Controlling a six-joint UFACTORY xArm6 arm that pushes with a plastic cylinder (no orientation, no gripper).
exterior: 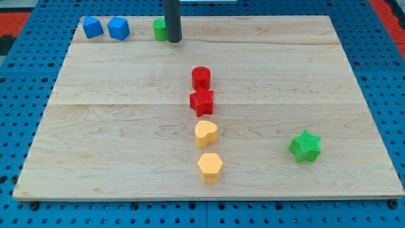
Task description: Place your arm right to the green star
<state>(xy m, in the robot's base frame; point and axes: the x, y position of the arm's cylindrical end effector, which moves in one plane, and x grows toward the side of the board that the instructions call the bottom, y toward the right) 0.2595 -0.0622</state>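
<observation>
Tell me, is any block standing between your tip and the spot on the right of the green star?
Nothing visible blocks a straight path. My tip is at the view's top, beside a green block. The green star sits at the lower right. The red blocks and yellow blocks lie left of that line.

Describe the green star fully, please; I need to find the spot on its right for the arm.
The green star is a small, chunky block with short blunt points and faintly ribbed sides, plastic-looking. It lies flat on the wooden board near the view's lower right, touching nothing. The yellow blocks sit well to its left. My tip is far off, at the view's top.
</observation>
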